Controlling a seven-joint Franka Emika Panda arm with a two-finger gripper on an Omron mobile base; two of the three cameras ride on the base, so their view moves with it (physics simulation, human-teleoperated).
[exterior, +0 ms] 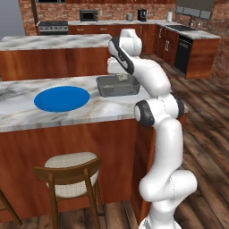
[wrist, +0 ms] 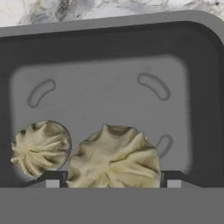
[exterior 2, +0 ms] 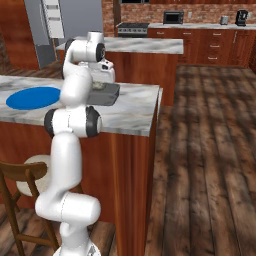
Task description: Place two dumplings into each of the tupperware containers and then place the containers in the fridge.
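Observation:
One grey tupperware container (exterior: pixel 116 91) (exterior 2: pixel 108 95) stands on the marble counter, right of the blue plate. In the hand view my gripper (wrist: pixel 113 183) is above the container (wrist: pixel 109 39), shut on a large tan dumpling (wrist: pixel 114 158) that fills the gap between the two fingertips. A second dumpling (wrist: pixel 40 148) lies on the container floor just to its left, well below it. One dumpling (exterior: pixel 121 78) shows at the container's far side in the left base view. The fridge (exterior 2: pixel 80 15) stands at the back left, beyond the counter.
A round blue plate (exterior: pixel 61 98) (exterior 2: pixel 32 97) lies bare on the counter (exterior: pixel 27 116). A wooden stool (exterior: pixel 71 172) stands in front of the counter below it. A second island (exterior: pixel 53 42) runs behind, with wall cabinets, stove and microwave further back. Open wood floor lies to the right.

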